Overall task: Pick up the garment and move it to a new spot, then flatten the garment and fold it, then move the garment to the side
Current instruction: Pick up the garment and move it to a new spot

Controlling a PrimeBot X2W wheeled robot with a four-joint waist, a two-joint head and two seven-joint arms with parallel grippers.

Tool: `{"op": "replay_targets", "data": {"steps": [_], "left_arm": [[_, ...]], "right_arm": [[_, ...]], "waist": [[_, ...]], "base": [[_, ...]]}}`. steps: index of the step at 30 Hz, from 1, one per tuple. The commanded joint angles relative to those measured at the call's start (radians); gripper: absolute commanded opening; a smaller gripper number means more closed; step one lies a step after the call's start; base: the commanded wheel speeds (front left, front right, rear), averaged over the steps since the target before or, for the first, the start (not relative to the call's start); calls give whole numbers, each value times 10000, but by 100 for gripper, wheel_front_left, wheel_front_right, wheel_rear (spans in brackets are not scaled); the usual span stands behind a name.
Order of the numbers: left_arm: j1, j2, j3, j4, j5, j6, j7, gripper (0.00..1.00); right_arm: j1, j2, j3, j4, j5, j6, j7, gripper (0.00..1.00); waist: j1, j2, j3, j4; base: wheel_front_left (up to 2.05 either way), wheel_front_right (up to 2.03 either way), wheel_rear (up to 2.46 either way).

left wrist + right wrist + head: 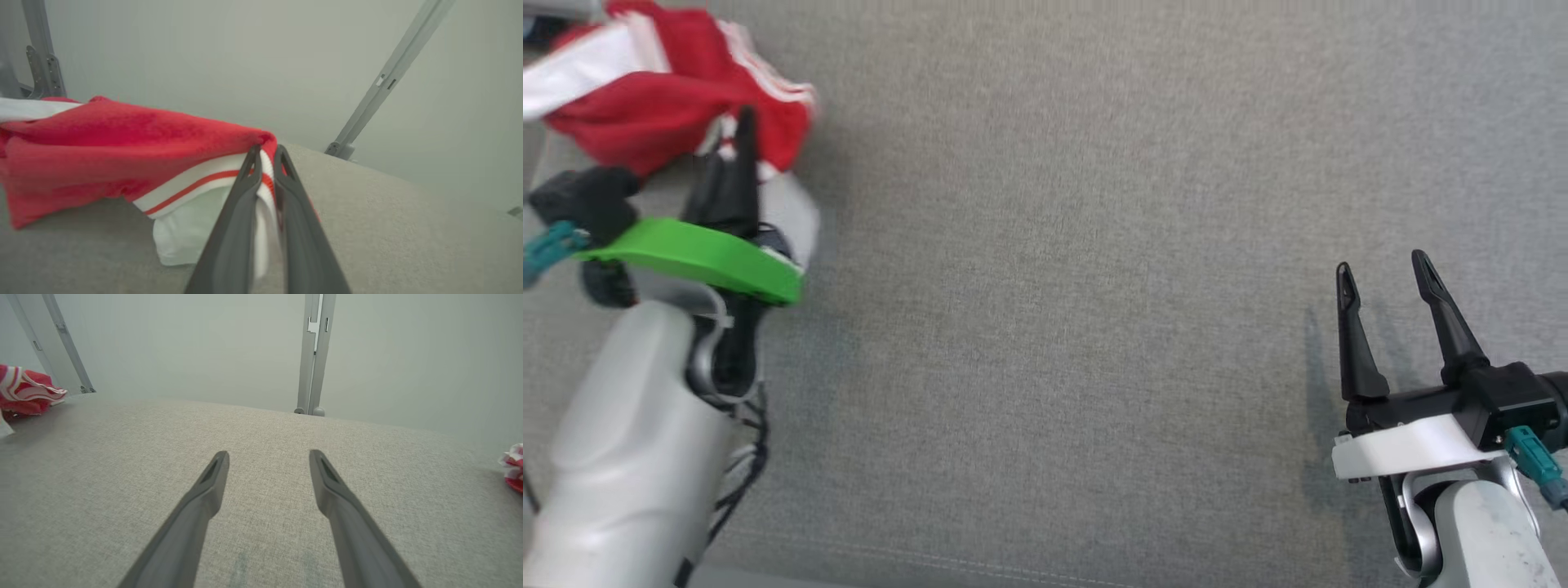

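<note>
Left forearm (629,457): closest to head camera, lower left, angled up toward far-left corner.
Left pincer (267,152): narrow, fingers nipped on striped edge of garment (122,139); cloth visible between them in left wrist view.
Garment location: red with white stripes, bunched at far-left corner of worktop (1054,286), cut off by top and left edges of head view.
Direction from left pincer: dead ahead of fingertips, then off to their left; pinch sits at right-hand end of bunch.
Long axis: roughly crosswise to left pincer's line, bulk well left of pinch; white part droops below grip toward surface.
Lift: looks partly raised, shadow underneath; blurred, cannot tell for sure.
Right pincer (1382,265): wide, nothing between fingers, lower right of head view, pointing out over bare grey surface.
Nearer arm: left, already touching; right well apart, most of worktop between.
Free space: bare middle of worktop, to right of garment and nearer robot.
Step (judgement): pick-up grip on, carry to new spot next; move probably runs rightward into bare middle.
Risk (judgement): single edge pinch with bulk trailing left; may drag along surface or slip out.
Other cloth (512,467): red-white scrap at right edge of right wrist view, too small to identify.
</note>
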Motion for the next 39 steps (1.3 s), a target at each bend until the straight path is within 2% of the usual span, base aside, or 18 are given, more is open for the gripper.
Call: {"op": "replay_targets", "data": {"steps": [1,4,8,9,18,22,25,28,30,32,35,39], "left_arm": [[278,-71,-253,-828,-8,-33,-29,0],[423,-187,-630,-2240,65,-21,129,0],[543,-558,-1075,-4138,2,384,748,0],[543,-558,-1075,-4138,2,384,748,0],[858,-1621,-2324,-7969,-534,1425,2401,0],[946,-1884,-2356,-9174,-1008,2024,2914,0],[715,-1827,-2153,-9677,-1004,2348,3104,0],[460,-1693,-1850,-9220,-805,2471,2998,0],[217,-1588,-1636,-8357,-584,2497,2805,0],[-112,-1471,-1534,-7283,-231,2312,2558,0],[-654,-1467,-1459,-5484,177,1532,1701,0],[-1128,-1370,-1857,-2759,1027,640,757,0]], "right_arm": [[148,-5,35,57,282,-18,-40,100],[254,0,118,100,733,-18,-38,100],[376,-5,152,164,1219,-18,-38,100],[376,-5,152,164,1219,-18,-38,100],[463,-1,125,201,1777,-18,-40,100],[435,-2,109,160,1873,-18,-41,100],[402,1,115,125,1900,-18,-41,100],[292,1,247,136,1903,-18,-41,100],[201,1,384,160,1914,-18,-41,100],[113,2,542,167,1933,-18,-43,100],[52,0,730,201,1976,-18,-41,100],[36,2,904,231,2084,-18,-41,100]], "waist": [[0,9,-1036,-332],[0,9,-1461,-682],[0,9,-1840,-1274],[0,9,-1840,-1274],[0,9,-1830,-2539],[0,9,-1676,-3011],[0,9,-1510,-3289],[0,9,-1328,-3611],[0,9,-1205,-3866],[0,9,-1080,-4154],[0,9,-878,-4603],[0,9,-669,-5156]], "base": [[0,0,0],[0,0,0],[0,0,0],[0,0,0],[0,0,0],[0,0,0],[0,0,0],[0,0,0],[0,0,0],[0,0,0],[0,0,0],[0,0,0]]}}
